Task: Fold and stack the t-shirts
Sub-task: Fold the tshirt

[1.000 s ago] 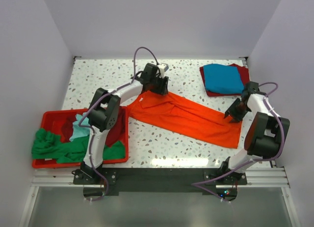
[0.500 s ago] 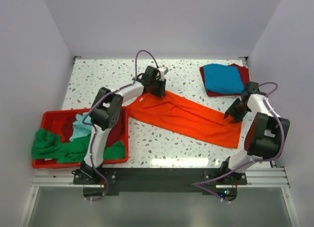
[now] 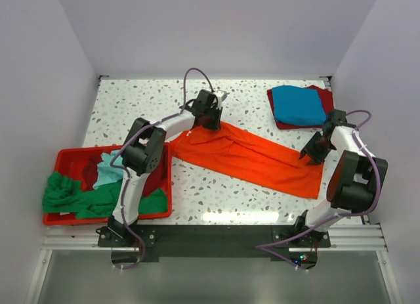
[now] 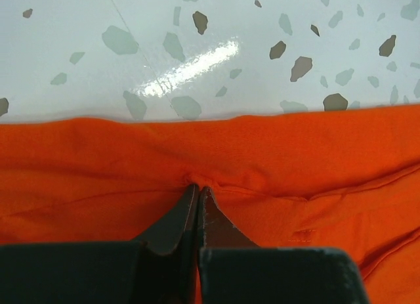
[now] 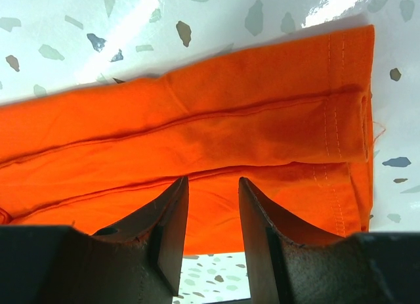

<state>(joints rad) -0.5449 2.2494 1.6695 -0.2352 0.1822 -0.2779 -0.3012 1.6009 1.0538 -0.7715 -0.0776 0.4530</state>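
Note:
A bright orange t-shirt (image 3: 252,158), folded into a long band, lies slantwise across the table. My left gripper (image 3: 209,123) sits at its far left end. In the left wrist view this gripper (image 4: 198,188) is shut, pinching a small pucker of the orange t-shirt (image 4: 295,150) just inside its far edge. My right gripper (image 3: 307,154) is at the band's right end. The right wrist view shows it (image 5: 211,183) open, fingertips against the hemmed orange t-shirt (image 5: 230,117), not closed on it. A folded blue t-shirt (image 3: 298,104) rests on a dark red t-shirt (image 3: 273,102) at the back right.
A red bin (image 3: 65,156) stands at the left edge beside the left arm. It holds a green t-shirt (image 3: 65,194) spilling over its rim, a light teal one (image 3: 105,174) and dark red cloth (image 3: 155,180). White walls close in the table on three sides.
My left gripper has closed onto the orange shirt's far edge and shifted slightly along it. The right gripper and the rest of the shirt have not moved.

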